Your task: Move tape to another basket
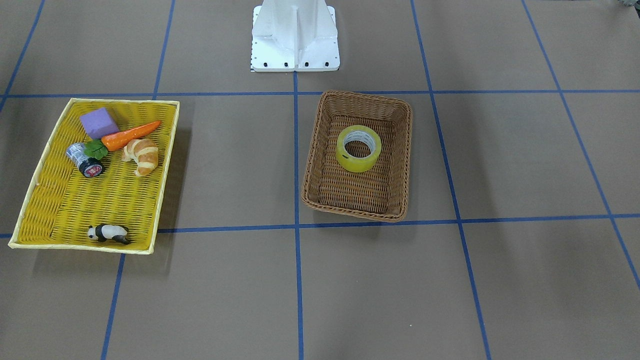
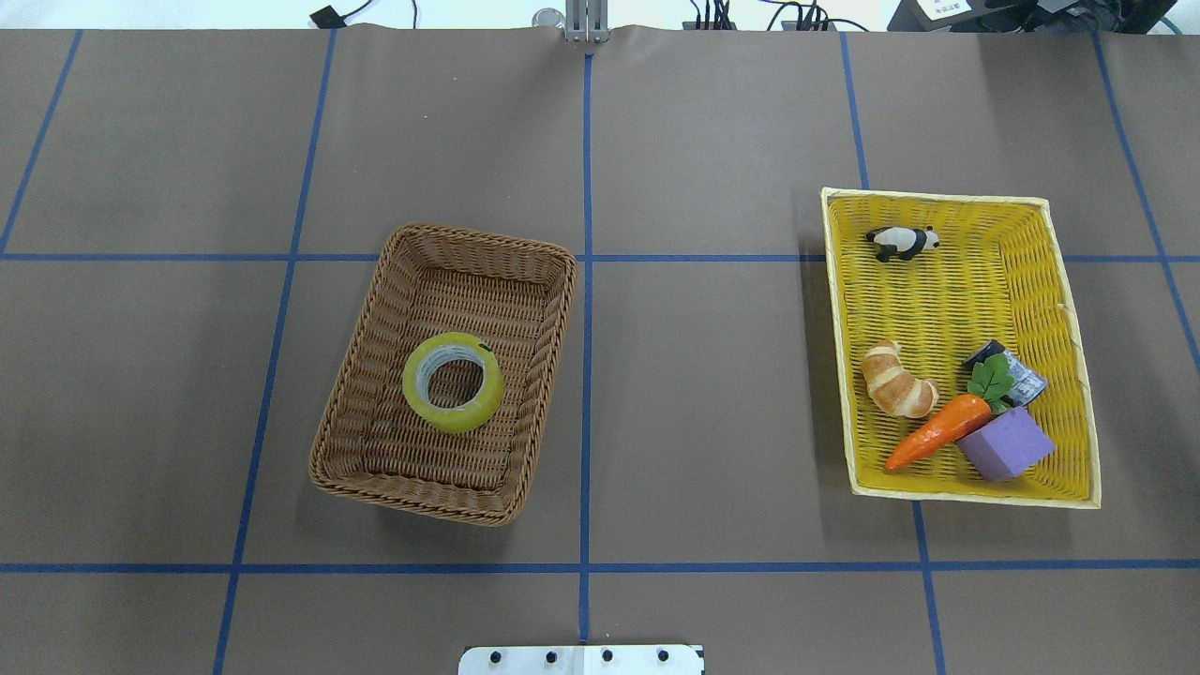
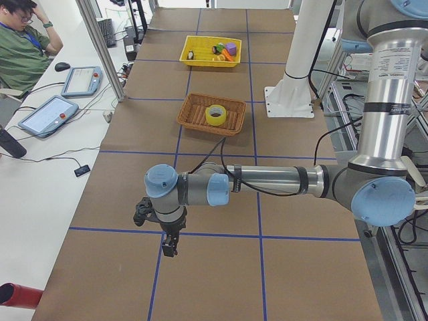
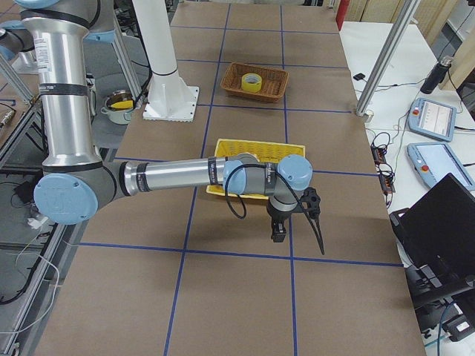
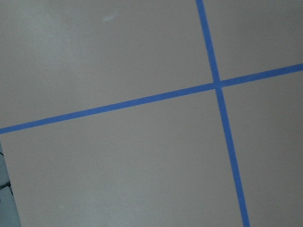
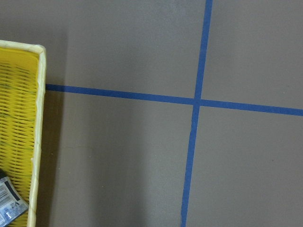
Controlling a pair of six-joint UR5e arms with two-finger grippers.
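Observation:
The tape [image 1: 355, 163] is a yellowish roll lying flat inside the brown wicker basket [image 1: 350, 212] near the table's middle. Both also show in the overhead view, tape [image 2: 450, 418] and basket [image 2: 412, 502]. Neither gripper appears in the overhead or front view. The left gripper [image 3: 167, 244] hangs over bare table far from the basket, in the exterior left view only. The right gripper [image 4: 273, 221] hangs just beyond the yellow tray [image 4: 245, 148], in the exterior right view and just at the top edge of the exterior left view. I cannot tell whether either is open or shut. The wrist views show no fingers.
The shallow yellow tray [image 2: 947, 300] holds a panda figure [image 2: 902, 242], croissant [image 2: 898, 380], carrot [image 2: 937, 433], purple block [image 2: 1008, 445] and silver cylinder [image 2: 1022, 375]. Its corner shows in the right wrist view [image 6: 19, 118]. The white robot base [image 1: 295, 35] stands behind the basket.

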